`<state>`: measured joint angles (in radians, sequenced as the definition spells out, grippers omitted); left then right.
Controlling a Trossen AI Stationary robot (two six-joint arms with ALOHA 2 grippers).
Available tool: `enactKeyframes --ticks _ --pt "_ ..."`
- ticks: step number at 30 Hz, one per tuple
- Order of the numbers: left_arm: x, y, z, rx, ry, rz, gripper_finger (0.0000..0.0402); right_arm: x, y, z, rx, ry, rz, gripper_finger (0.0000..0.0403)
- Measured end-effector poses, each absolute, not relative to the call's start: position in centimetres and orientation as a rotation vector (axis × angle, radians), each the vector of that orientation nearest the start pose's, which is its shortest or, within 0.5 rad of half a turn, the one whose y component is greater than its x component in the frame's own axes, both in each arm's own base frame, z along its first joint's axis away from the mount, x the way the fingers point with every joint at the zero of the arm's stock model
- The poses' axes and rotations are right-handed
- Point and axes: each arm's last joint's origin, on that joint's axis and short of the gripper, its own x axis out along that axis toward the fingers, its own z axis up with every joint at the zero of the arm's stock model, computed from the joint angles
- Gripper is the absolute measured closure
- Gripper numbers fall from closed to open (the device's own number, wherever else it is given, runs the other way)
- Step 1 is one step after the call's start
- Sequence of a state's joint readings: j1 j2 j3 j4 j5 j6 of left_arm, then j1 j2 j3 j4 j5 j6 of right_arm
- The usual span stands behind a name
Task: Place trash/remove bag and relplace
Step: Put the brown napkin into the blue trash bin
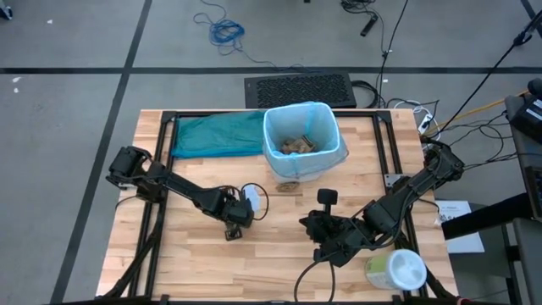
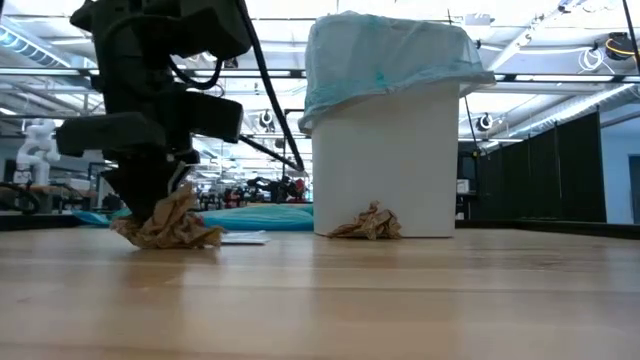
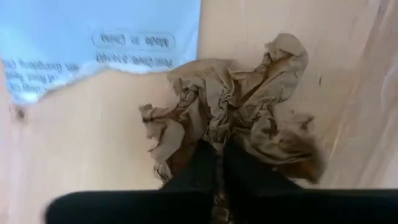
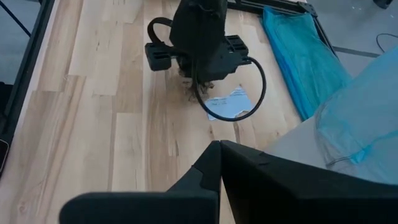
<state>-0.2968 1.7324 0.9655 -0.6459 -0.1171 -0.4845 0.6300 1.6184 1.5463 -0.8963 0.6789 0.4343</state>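
Left hand (image 3: 219,163) pinches the brown paper wad (image 3: 239,109) on the table (image 3: 81,143)

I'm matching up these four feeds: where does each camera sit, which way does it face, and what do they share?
High: overhead, straight down; both arms, white bin, teal bag.
Low: table height, level toward bin; left gripper on a brown paper wad.
Left wrist: down past its shut fingers pinching that wad, beside a white scrap.
Right wrist: past its shut right gripper toward the left arm.
Shared: wad, scrap.
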Motion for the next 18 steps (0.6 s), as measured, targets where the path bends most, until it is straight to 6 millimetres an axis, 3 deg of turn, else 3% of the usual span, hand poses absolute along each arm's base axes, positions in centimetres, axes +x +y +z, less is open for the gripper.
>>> enactKeyframes --ticks 3,11,18 --pt "27.8 -8.2 16.2 -0.124 1.359 0.181 0.0388 27.9 18.1 33.5 -0.176 0.730 -0.207 0.0403" --pt "27.2 -7.5 26.8 -0.102 0.972 0.133 0.0398 27.9 18.1 33.5 -0.176 0.729 -0.207 0.0403" --pt "27.1 -3.9 36.5 0.035 0.600 0.206 0.0398 28.0 18.1 33.5 -0.187 0.722 -0.216 0.0403"
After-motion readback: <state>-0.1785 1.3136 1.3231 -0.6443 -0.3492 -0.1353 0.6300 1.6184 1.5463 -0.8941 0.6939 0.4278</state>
